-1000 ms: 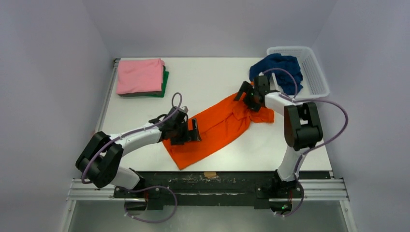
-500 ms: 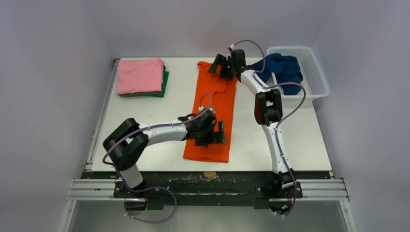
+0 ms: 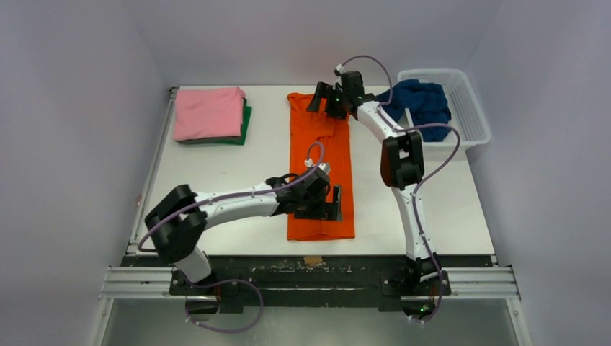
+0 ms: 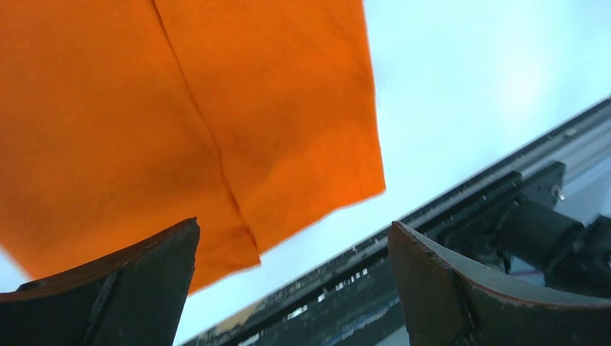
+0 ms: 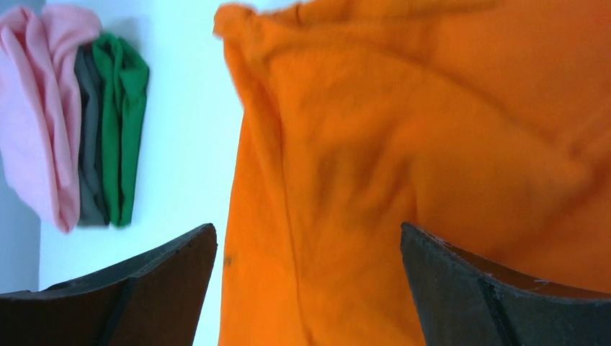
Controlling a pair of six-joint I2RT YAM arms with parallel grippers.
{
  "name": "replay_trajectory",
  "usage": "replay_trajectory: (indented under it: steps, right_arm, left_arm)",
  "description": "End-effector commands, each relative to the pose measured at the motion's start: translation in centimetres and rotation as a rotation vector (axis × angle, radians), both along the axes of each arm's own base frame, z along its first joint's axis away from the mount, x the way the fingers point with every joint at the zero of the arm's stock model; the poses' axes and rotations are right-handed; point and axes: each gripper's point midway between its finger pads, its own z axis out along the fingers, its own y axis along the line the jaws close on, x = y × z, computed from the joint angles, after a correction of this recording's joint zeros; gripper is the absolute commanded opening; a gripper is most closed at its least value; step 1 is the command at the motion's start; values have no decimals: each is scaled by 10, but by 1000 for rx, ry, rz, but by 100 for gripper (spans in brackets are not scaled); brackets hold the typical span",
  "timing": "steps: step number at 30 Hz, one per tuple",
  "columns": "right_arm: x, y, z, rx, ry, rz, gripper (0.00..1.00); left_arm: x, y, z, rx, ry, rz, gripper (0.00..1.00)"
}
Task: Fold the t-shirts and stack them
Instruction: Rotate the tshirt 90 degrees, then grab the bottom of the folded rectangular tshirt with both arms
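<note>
The orange t-shirt (image 3: 319, 155) lies stretched lengthwise down the middle of the table, folded into a long strip. My left gripper (image 3: 336, 204) is open over its near right edge; in the left wrist view the shirt's hem (image 4: 238, 137) lies ahead of the open fingers. My right gripper (image 3: 322, 99) is open over the shirt's far end, with orange cloth (image 5: 403, 166) between and beyond its fingers. A pink t-shirt (image 3: 209, 112) lies folded on a dark green one (image 3: 246, 122) at the far left. A navy t-shirt (image 3: 418, 101) hangs from the basket.
A white mesh basket (image 3: 465, 101) stands at the far right corner. The folded stack also shows in the right wrist view (image 5: 72, 130). The table's near edge and metal rail (image 3: 310, 277) run just below the shirt's hem.
The orange shirt has swung from a diagonal crumple to a straight strip along the table. The right arm moved to the far middle, the left arm to the right near the hem. Both grippers have let go.
</note>
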Motion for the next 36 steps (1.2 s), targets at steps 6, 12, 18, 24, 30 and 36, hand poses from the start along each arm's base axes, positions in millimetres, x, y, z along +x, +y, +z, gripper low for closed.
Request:
replay_trajectory:
  steps: [6, 12, 18, 24, 30, 36]
  right_arm:
    - [-116, -78, 146, -143, -233, -168, 98]
    - [-261, -107, 64, -134, -11, -219, 93]
    - [-356, -106, 6, -128, 128, -195, 87]
    - [-418, -96, -33, -132, 281, -58, 76]
    - [-445, -97, -44, -146, 336, -10, 64]
    - [-457, -103, -56, -192, 374, 9, 52]
  left_arm:
    - [-18, 98, 45, 64, -196, 111, 100]
    - [-44, 134, 9, 114, -135, 120, 93]
    - [-49, 121, -9, 61, -96, 93, 74]
    - [-43, 119, -35, 129, -63, 108, 63]
    - [-46, 116, -52, 139, -13, 127, 33]
    - [-44, 120, -58, 159, -21, 141, 21]
